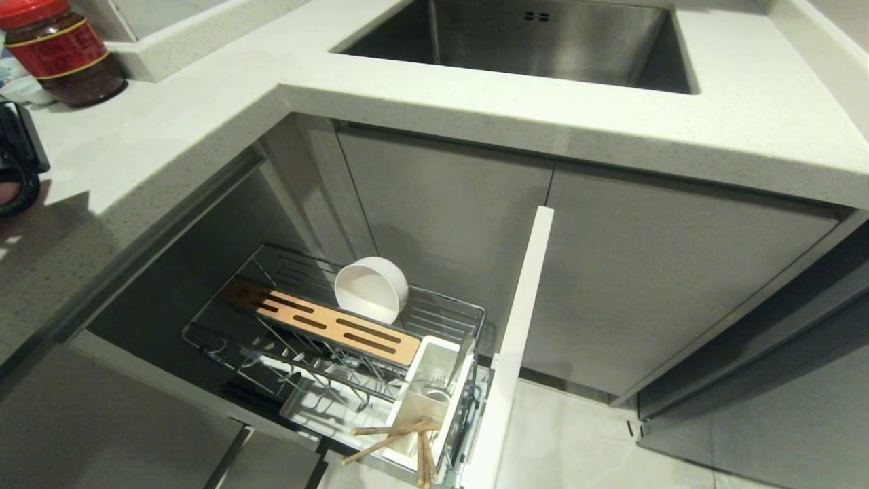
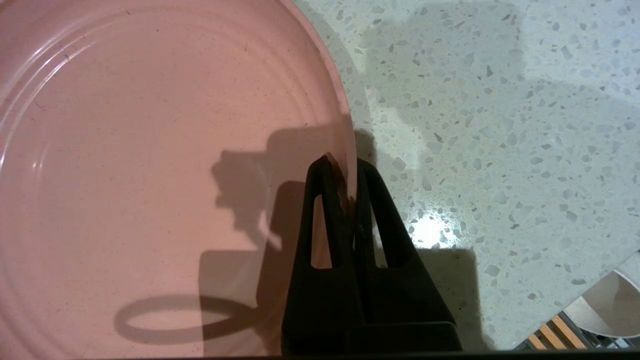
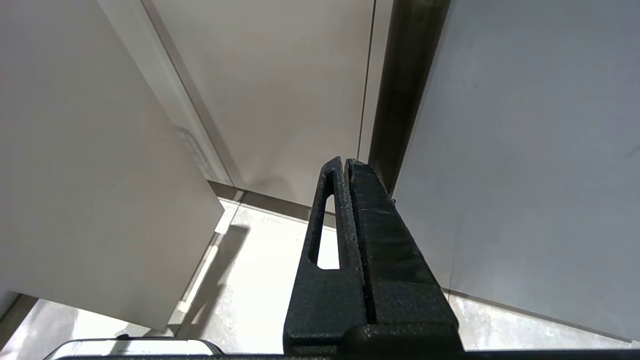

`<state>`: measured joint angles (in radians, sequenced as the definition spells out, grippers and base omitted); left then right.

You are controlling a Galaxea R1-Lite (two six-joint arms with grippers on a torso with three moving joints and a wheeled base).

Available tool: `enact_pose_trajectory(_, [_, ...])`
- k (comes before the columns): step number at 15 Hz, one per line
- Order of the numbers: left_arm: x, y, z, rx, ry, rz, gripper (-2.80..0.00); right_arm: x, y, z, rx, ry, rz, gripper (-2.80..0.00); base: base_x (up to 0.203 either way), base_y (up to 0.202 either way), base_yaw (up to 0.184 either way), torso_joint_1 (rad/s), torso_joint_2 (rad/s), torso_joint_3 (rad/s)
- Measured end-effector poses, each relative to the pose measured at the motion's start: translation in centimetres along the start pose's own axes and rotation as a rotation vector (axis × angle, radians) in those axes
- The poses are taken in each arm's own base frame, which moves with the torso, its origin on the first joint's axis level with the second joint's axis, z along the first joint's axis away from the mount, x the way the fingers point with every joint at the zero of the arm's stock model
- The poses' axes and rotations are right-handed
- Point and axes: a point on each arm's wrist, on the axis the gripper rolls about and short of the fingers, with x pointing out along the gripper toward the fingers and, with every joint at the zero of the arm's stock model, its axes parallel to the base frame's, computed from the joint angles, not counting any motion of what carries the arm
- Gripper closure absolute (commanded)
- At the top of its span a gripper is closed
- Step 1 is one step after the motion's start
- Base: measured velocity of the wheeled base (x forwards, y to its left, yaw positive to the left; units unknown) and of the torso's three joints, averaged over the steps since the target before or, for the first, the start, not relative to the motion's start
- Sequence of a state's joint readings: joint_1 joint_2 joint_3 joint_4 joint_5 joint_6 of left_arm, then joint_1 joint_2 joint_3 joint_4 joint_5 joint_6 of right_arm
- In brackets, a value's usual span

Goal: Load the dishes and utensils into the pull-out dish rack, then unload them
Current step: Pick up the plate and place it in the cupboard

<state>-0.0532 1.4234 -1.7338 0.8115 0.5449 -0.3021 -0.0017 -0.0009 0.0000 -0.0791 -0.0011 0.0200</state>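
In the left wrist view my left gripper (image 2: pixel 347 165) is shut on the rim of the pink plate (image 2: pixel 150 150), one finger over the plate and one outside it. The plate lies on the speckled counter (image 2: pixel 500 125). The pull-out dish rack (image 1: pixel 271 339) stands open under the counter. The off-white bowl (image 1: pixel 371 288) leans on its side in the rack behind the slotted wooden strip (image 1: pixel 319 322). The chopsticks (image 1: pixel 400 438) stick out of the white utensil holder (image 1: pixel 441 353), and a silver fork (image 1: pixel 434 392) shows inside it. My right gripper (image 3: pixel 345 162) is shut and empty, parked low.
The white cabinet front (image 1: pixel 519 339) stands out at the rack's end. A steel sink (image 1: pixel 529 41) is set in the counter behind. A red-lidded jar (image 1: pixel 61 54) stands at the back left. The right wrist view shows grey cabinet doors (image 3: pixel 525 150) and pale floor (image 3: pixel 260 280).
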Motion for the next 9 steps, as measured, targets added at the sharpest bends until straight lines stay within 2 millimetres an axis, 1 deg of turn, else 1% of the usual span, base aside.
enact_pose_trajectory(2, [-0.6, 0.3, 0.2, -0.007, -0.013, -0.011, 0.00, 0.0, 0.0, 0.0, 0.000, 0.000, 0.000, 0.00, 0.000, 0.000, 0.000, 0.000, 0.00, 0.000])
enact_pose_trajectory(3, [-1.2, 0.5, 0.4, -0.016, -0.027, -0.033, 0.00, 0.0, 0.0, 0.0, 0.000, 0.000, 0.000, 0.00, 0.000, 0.000, 0.000, 0.000, 0.00, 0.000])
enact_pose_trajectory(5, [-3.5, 1.5, 1.2, -0.063, -0.081, -0.123, 0.00, 0.0, 0.0, 0.0, 0.000, 0.000, 0.000, 0.00, 0.000, 0.000, 0.000, 0.000, 0.00, 0.000])
enact_pose_trajectory(7, [-5.7, 2.6, 2.1, -0.109, -0.150, -0.164, 0.00, 0.0, 0.0, 0.0, 0.000, 0.000, 0.000, 0.00, 0.000, 0.000, 0.000, 0.000, 0.00, 0.000])
enact_pose_trajectory(9, [-7.6, 3.3, 2.3, -0.143, -0.196, -0.213, 0.00, 0.0, 0.0, 0.0, 0.000, 0.000, 0.000, 0.00, 0.000, 0.000, 0.000, 0.000, 0.00, 0.000])
